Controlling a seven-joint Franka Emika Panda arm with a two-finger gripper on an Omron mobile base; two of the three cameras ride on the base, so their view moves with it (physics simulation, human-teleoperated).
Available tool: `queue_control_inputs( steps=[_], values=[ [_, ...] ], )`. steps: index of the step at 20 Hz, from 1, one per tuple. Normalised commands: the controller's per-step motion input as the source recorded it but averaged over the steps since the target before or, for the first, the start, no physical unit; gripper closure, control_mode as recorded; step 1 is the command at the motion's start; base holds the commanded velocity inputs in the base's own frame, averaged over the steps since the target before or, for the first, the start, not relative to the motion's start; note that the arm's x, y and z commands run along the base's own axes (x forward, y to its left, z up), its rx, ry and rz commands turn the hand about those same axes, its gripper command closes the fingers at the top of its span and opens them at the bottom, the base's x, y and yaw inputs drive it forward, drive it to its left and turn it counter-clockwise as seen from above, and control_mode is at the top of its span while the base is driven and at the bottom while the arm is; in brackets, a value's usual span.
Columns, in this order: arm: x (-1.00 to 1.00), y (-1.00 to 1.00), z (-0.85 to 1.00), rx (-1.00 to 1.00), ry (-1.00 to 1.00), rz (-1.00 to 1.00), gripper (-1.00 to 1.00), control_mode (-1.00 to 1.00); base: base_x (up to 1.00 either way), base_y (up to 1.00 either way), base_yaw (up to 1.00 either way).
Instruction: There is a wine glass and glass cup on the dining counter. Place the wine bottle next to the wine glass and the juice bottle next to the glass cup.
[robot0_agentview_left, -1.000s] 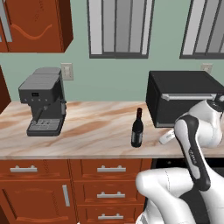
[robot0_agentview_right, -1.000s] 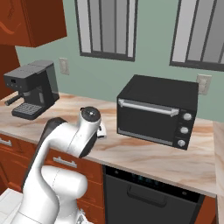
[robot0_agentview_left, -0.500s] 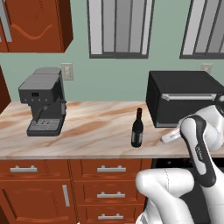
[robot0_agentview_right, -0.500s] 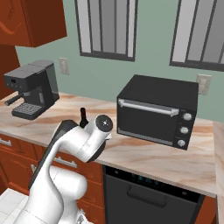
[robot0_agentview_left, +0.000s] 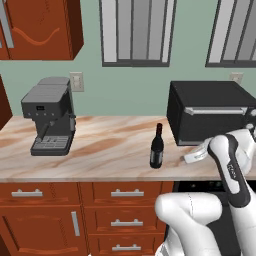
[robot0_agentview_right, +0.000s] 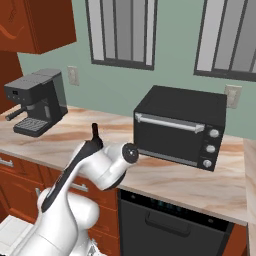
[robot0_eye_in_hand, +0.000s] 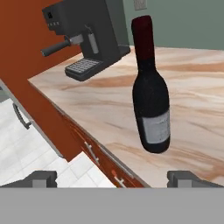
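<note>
Pincer (robot0_eye_in_hand: 112, 177), two small dark finger tips: spread wide apart, nothing between them, held above worktop height near the front edge of the counter. Tall slim near-black glass wine bottle (robot0_eye_in_hand: 150, 87) with dark red neck and pale label: directly ahead of the pincer, between the lines of its two tips but not reached by either; stands on the beige-and-brown marbled worktop (robot0_eye_in_hand: 192, 100), leaning in the hand view only because the camera is rolled; upright in the left base view (robot0_agentview_left: 157, 147), close to the worktop's front edge. Dark grey box-shaped coffee machine (robot0_eye_in_hand: 85, 37) with drip tray: beyond the bottle and to one side, well apart from it, near the wall. Black rectangular toaster oven (robot0_agentview_left: 212, 111) with silver handle: on the same worktop, near the arm's forearm, apart from the bottle. Reddish-brown wooden drawer fronts (robot0_eye_in_hand: 74, 140): below the worktop, under the pincer's line of sight.
</note>
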Motion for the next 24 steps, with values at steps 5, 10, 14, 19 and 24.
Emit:
queue_control_inputs(
  steps=[5,10,14,19,24],
  values=[
    [0.24,0.00,-0.06,0.01,0.00,0.12,-1.00,-1.00,0.00,0.00,0.00],
    [0.25,0.00,-0.02,0.00,0.00,0.12,-1.00,-1.00,0.00,0.00,0.00],
    [0.15,0.00,-0.02,0.00,0.00,0.05,-1.00,-1.00,0.00,0.00,0.00],
    [0.04,0.02,-0.01,0.00,0.00,0.01,-1.00,-1.00,0.00,0.00,0.00],
    [0.00,0.12,-0.02,0.00,-0.01,0.00,-1.00,-1.00,0.00,0.00,0.00]
  ],
)
